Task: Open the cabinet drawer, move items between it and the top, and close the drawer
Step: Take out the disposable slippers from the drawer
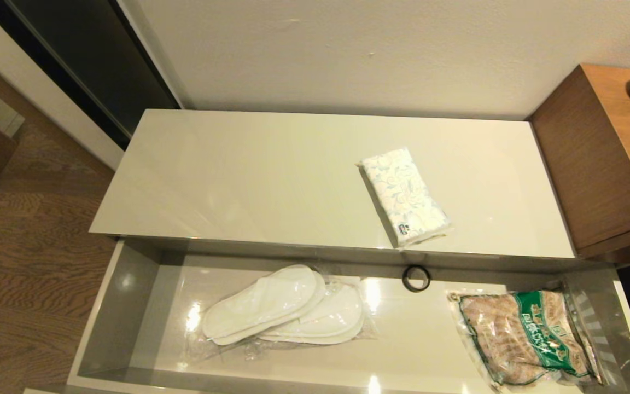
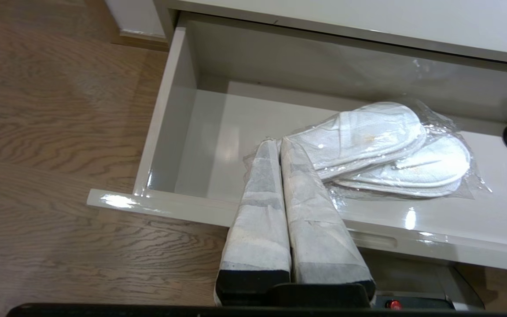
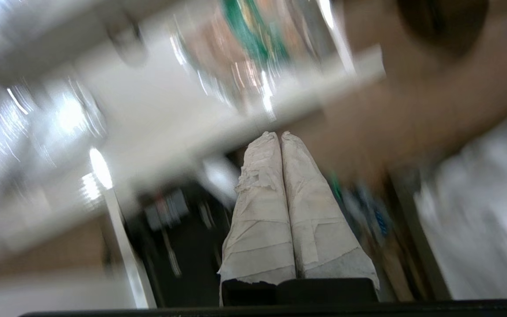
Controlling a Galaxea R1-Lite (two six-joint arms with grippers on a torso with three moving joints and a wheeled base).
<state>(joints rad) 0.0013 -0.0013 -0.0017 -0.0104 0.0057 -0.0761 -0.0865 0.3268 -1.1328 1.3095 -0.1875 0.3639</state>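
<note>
The wide grey-beige drawer (image 1: 123, 284) stands pulled out below the glossy cream top (image 1: 249, 169). On the top, right of centre, lies the leaf-printed tissue pack (image 1: 405, 196). The plastic-wrapped white slippers (image 1: 287, 306) lie in the drawer's left half, also seen as slippers (image 2: 381, 149) in the left wrist view. My left gripper (image 2: 278, 143) is shut and empty, hovering in front of the drawer's front edge (image 2: 170, 204), short of the slippers. My right gripper (image 3: 278, 135) is shut and empty, near the drawer's right end. Neither gripper shows in the head view.
A green-labelled snack bag (image 1: 523, 334) lies in the drawer's right end and a small black ring (image 1: 416, 278) sits against its back wall. A taller brown wooden cabinet (image 1: 599, 158) stands at the right. Wooden floor (image 1: 25, 257) lies to the left.
</note>
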